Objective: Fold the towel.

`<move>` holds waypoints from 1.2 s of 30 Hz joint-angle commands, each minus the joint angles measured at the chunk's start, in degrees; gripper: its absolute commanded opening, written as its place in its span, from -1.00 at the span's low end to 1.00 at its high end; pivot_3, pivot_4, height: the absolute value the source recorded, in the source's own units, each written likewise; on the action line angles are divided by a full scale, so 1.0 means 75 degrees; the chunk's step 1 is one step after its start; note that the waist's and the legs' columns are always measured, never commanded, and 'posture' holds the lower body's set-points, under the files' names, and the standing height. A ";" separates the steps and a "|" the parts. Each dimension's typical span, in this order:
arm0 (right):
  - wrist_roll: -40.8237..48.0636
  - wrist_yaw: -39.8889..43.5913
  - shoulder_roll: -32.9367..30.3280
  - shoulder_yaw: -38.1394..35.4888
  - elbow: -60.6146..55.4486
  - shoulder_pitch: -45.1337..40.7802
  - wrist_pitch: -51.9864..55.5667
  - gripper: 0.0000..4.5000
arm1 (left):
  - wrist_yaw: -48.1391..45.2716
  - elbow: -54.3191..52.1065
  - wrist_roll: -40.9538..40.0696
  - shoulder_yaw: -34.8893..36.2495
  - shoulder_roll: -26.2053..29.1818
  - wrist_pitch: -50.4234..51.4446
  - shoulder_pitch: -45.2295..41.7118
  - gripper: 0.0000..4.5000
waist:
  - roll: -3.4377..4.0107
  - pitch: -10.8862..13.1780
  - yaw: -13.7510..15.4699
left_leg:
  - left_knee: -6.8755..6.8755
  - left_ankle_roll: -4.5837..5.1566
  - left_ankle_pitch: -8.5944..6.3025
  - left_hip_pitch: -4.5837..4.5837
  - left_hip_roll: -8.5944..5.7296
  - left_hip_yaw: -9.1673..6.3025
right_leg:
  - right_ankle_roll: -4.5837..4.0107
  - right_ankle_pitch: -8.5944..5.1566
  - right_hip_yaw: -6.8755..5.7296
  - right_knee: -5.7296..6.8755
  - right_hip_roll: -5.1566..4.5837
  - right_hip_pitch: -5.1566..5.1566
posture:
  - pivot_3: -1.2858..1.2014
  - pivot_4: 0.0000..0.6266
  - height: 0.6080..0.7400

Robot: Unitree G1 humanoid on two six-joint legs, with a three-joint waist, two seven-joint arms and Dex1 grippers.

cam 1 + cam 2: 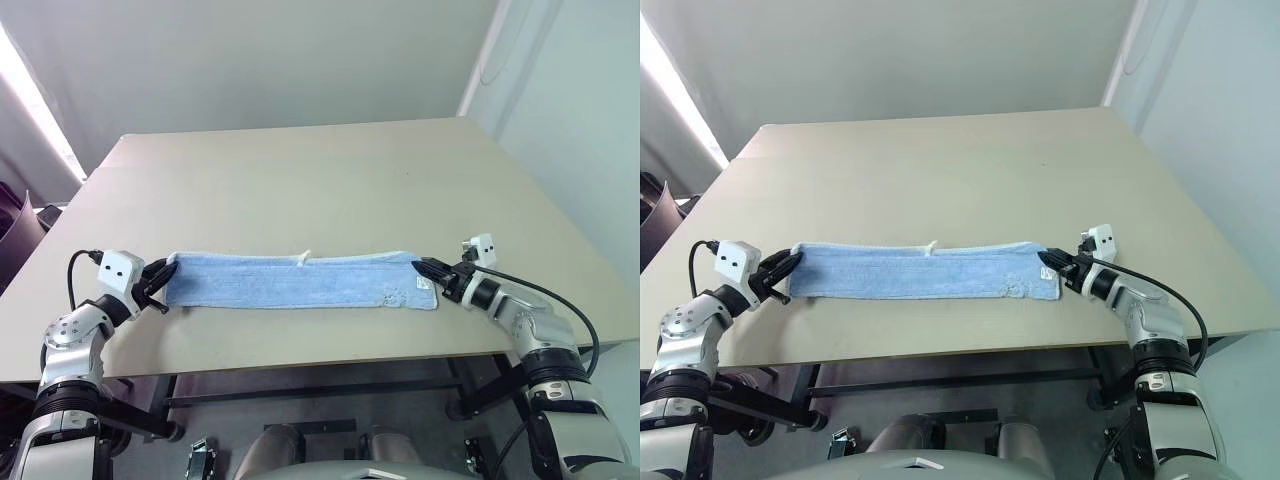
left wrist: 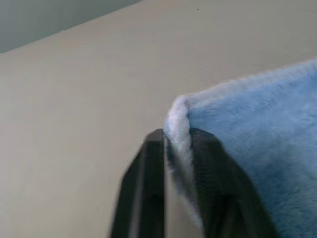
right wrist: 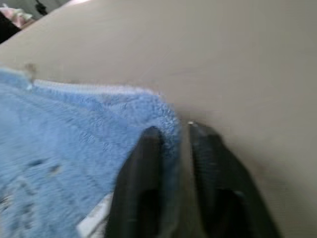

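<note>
Bright even daylight, glaring window strip at far left, soft shadows, both wrist views blurred

The towel lies flat on the table, stretched as a long strip between the two grippers. The left gripper is at its left end, with the edge between the fingers. The right gripper is at its right end, far corner between the fingers. A loop sticks out from the far edge, midway between them. A tag lies just beside the right fingers.
</note>
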 commanded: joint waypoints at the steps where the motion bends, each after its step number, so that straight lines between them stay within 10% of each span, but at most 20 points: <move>1: 0.0097 0.0110 0.0057 -0.0225 -0.0102 -0.0254 -0.0200 0.11 | 0.0530 0.0142 0.0131 0.0182 0.0001 -0.0216 -0.0368 0.11 | 0.0000 0.0000 0.0006 | 0.0010 0.0000 0.0000 0.0000 0.0000 -0.0002 | 0.0000 0.0000 -0.0001 0.0000 0.0001 0.0003 | 0.03 -1.00 1.00; 6: 0.0280 -0.0137 -0.0204 -0.0440 0.0162 -0.0559 0.0869 0.88 | 0.0724 -0.0589 -0.0299 0.0443 -0.0231 -0.0074 -0.0390 0.72 | 0.0001 0.0001 0.0016 | 0.0052 0.0004 -0.0004 -0.0005 -0.0001 -0.0001 | -0.0003 0.0005 -0.0002 0.0001 0.0001 0.0007 | 0.03 -1.00 1.00; 19: 0.2681 0.0180 -0.1910 -0.1775 -0.0279 -0.1130 0.8219 0.88 | -0.1103 -0.6631 -0.2436 -0.0096 0.0727 0.5149 0.2315 0.72 | 0.0021 0.0012 -0.0064 | 0.0052 0.0019 -0.0016 -0.0026 0.0011 0.0011 | -0.0036 -0.0011 0.0010 -0.0004 0.0000 0.0000 | 0.03 -1.00 1.00; 36: 0.2914 0.0251 -0.1751 -0.1093 -0.1557 0.0056 0.9218 0.88 | -0.1266 -0.7389 -0.1764 -0.1402 0.0154 0.5222 0.2373 0.72 | 0.0030 0.0018 -0.0033 | 0.0058 0.0054 -0.0042 -0.0044 0.0014 0.0040 | -0.0027 -0.0007 0.0006 -0.0063 -0.0015 0.0008 | 0.03 -1.00 1.00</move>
